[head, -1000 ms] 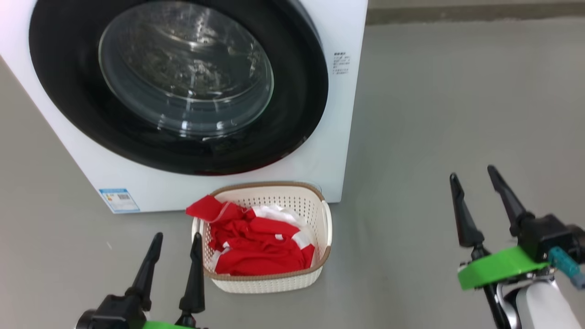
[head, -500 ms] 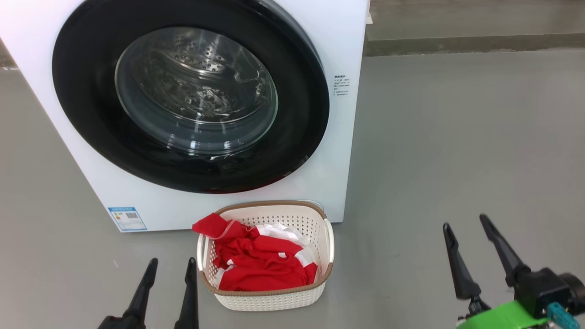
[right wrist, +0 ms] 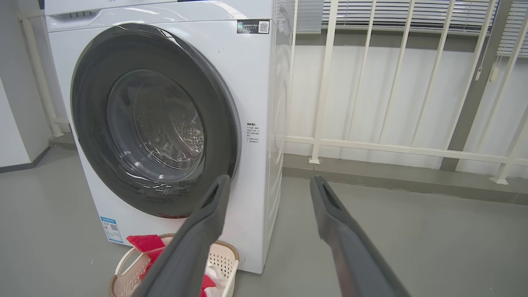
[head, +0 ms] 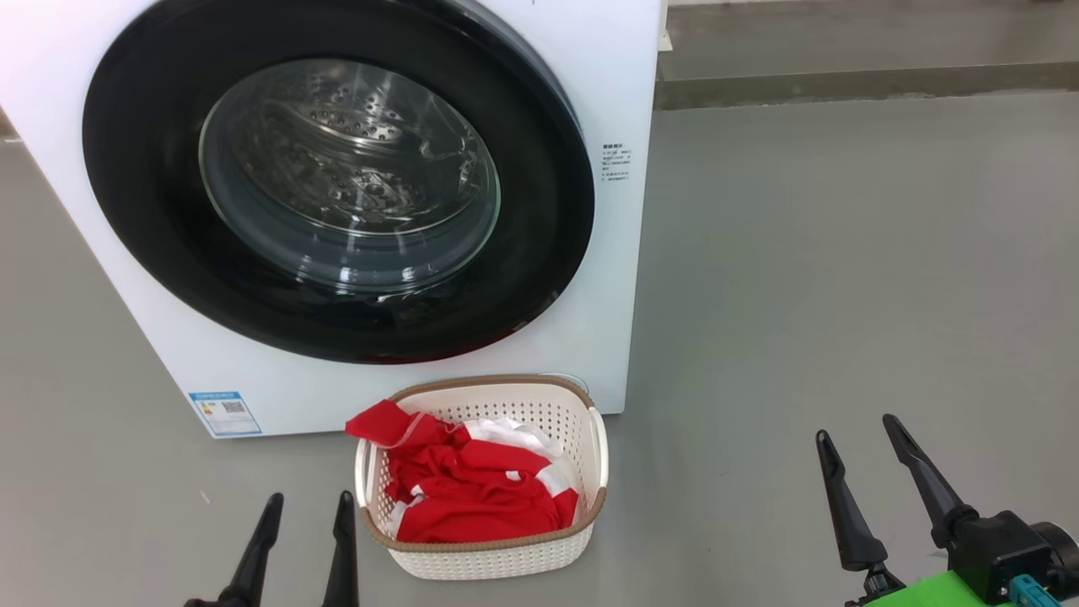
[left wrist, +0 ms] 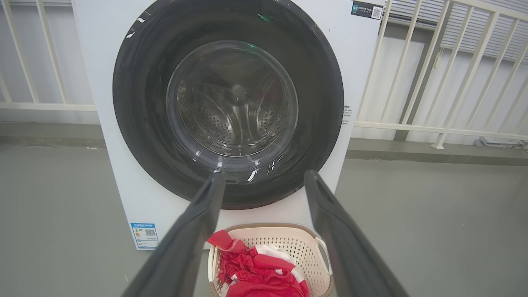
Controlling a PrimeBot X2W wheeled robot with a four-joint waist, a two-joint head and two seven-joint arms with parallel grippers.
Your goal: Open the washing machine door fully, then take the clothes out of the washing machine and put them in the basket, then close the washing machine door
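Observation:
The white washing machine (head: 615, 76) stands ahead with its black-rimmed glass door (head: 539, 211) shut flat against the front; the steel drum shows through the glass. On the floor before it sits the cream basket (head: 497, 561) holding the red and white clothes (head: 476, 497). My left gripper (head: 308, 502) is open just left of the basket, holding nothing. Out to the right above bare floor, my right gripper (head: 856, 426) is open too. The door (left wrist: 321, 82), basket (left wrist: 305, 243) and clothes (left wrist: 255, 272) lie between the left fingers (left wrist: 198, 222). The machine (right wrist: 251, 82) and basket (right wrist: 222, 255) also appear past the right fingers (right wrist: 330, 206).
Grey floor (head: 843, 253) spreads to the right of the machine. A white railing (right wrist: 371, 144) on a low kerb runs behind and to the right of the machine. A blue label (head: 223, 411) sits on the machine's lower left corner.
The head camera has tilted up, so the whole scene sits lower in the picture. Both grippers have dropped toward the bottom edge and stay open. The door stays shut and the basket has not moved.

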